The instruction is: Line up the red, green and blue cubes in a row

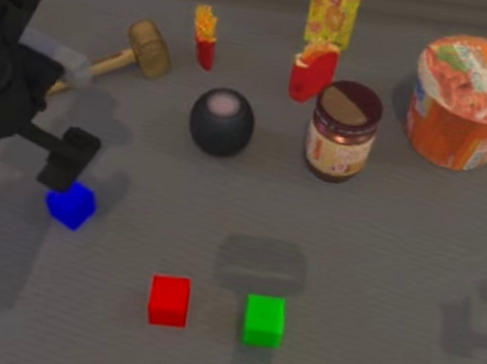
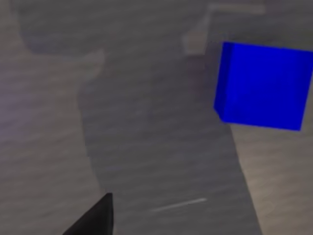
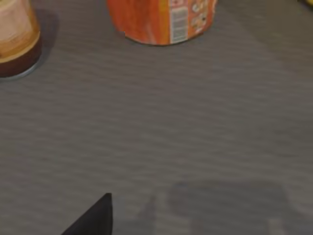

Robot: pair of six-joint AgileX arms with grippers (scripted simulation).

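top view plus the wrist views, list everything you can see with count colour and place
blue cube: 1, deep blue, table's left side, just below the left gripper
red cube: 1, red, front centre
green cube: 1, green, right of the red cube, apart from it
hammer: 1, wooden, back left
fries cartons: 2, red with yellow fries, back centre
dark sphere: 1, black, centre
jar: 1, dark contents, right of the sphere
noodle cup: 1, orange, back right
yellow box: 1, back edge
left gripper: 1, black, beside the blue cube
right arm: not seen in the top view
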